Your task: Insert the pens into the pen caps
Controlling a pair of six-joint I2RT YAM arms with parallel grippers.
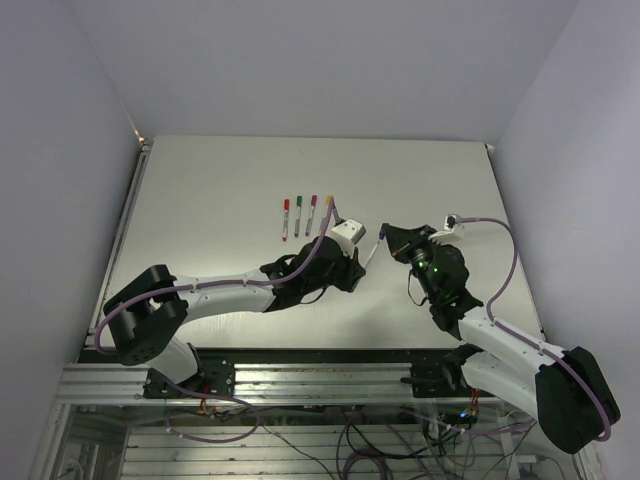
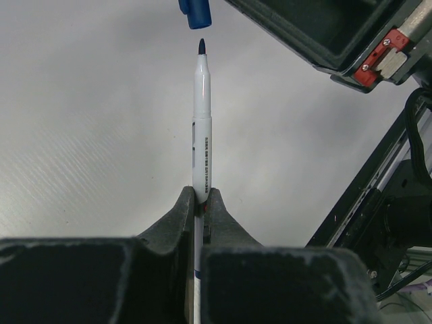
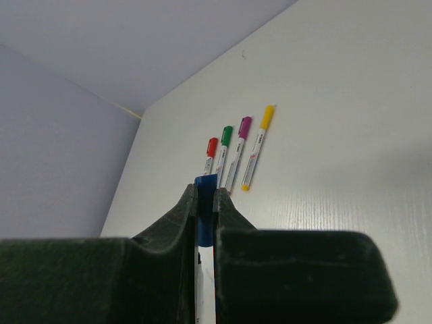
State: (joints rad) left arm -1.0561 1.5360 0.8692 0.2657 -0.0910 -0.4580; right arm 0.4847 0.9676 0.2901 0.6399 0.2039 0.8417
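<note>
Beyond your right gripper [image 3: 204, 194], four capped pens lie side by side on the white table [image 3: 351, 121], well ahead of the fingers: the red pen [image 3: 210, 156], green pen [image 3: 223, 154], magenta pen [image 3: 238, 155] and yellow pen [image 3: 257, 150], caps pointing away from you. In the left wrist view, the right arm's black housing [image 2: 324, 27] crowds the upper right corner, just beside the cap.

Your left gripper [image 2: 200, 197] is clamped on the blue pen [image 2: 202, 115], which sticks straight out ahead of the fingers with its dark blue tip forward. Your right gripper is pinched on the blue cap [image 3: 206, 202]. The cap's mouth sits just ahead of the pen tip, seemingly with a small gap, though alignment in depth is hard to judge.
</note>
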